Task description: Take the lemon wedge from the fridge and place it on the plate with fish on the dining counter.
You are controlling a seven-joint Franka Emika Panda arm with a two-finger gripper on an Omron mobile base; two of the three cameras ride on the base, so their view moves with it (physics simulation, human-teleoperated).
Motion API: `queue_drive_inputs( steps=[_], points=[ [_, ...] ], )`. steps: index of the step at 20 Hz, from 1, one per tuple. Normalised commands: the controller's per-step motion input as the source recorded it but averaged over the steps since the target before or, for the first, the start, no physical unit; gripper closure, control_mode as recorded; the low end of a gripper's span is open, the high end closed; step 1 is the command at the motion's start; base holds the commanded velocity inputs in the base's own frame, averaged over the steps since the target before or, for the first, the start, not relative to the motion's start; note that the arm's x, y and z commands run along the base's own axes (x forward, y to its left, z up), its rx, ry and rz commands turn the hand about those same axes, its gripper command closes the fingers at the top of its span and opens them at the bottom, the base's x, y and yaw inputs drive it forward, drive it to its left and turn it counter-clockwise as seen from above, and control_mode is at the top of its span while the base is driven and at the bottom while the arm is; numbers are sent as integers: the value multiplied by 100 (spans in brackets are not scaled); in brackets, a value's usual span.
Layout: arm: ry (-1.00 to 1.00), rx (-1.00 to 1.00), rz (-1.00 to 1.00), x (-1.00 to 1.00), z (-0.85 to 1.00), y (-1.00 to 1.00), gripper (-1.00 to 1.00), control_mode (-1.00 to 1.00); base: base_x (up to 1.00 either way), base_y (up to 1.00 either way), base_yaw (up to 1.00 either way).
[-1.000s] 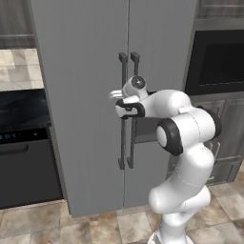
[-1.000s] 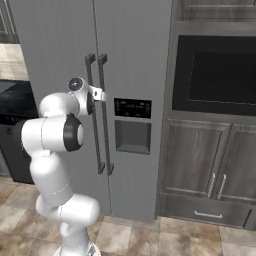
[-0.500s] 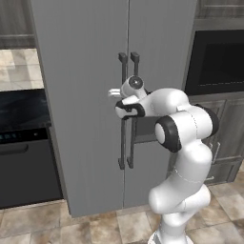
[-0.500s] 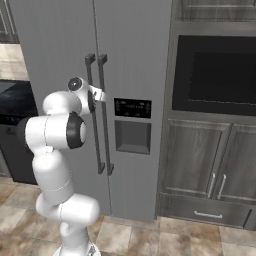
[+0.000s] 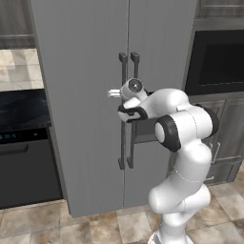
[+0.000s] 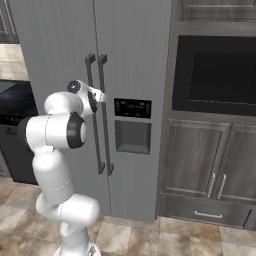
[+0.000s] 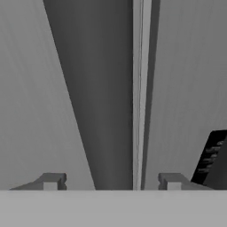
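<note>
The tall grey fridge (image 5: pixel 86 71) (image 6: pixel 55 45) stands with both doors shut. My gripper (image 5: pixel 114 93) (image 6: pixel 101 95) is up against its pair of dark vertical bar handles, at about mid height. In the hand view the left door's handle (image 7: pixel 97 88) runs between my fingertips (image 7: pixel 53 181), and my gripper (image 7: pixel 111 181) straddles it, open, with a gap on each side. The door seam lies just right of that bar. The lemon wedge is hidden behind the shut doors. The plate with fish and the dining counter are out of view.
A dark wall oven (image 5: pixel 219 62) (image 6: pixel 220 75) sits right of the fridge above grey cabinets (image 6: pixel 200 170). The right door carries a water dispenser (image 6: pixel 132 125). A dark dishwasher (image 5: pixel 24 157) stands to the left. Tiled floor lies below.
The jaws have come a little closer together around the handle. The hand has stayed at the fridge handles and the doors have not moved.
</note>
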Motion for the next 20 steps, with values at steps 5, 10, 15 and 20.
queue_drive_inputs(
  steps=[5,10,15,20],
  points=[
    [0,0,0,0,0,0,100,-100,0,0,0],
    [0,0,0,0,0,0,100,-100,0,0,0],
    [1,2,0,-45,5,29,100,-100,0,0,0],
    [1,1,9,-76,16,72,100,-100,0,0,0]
  ],
)
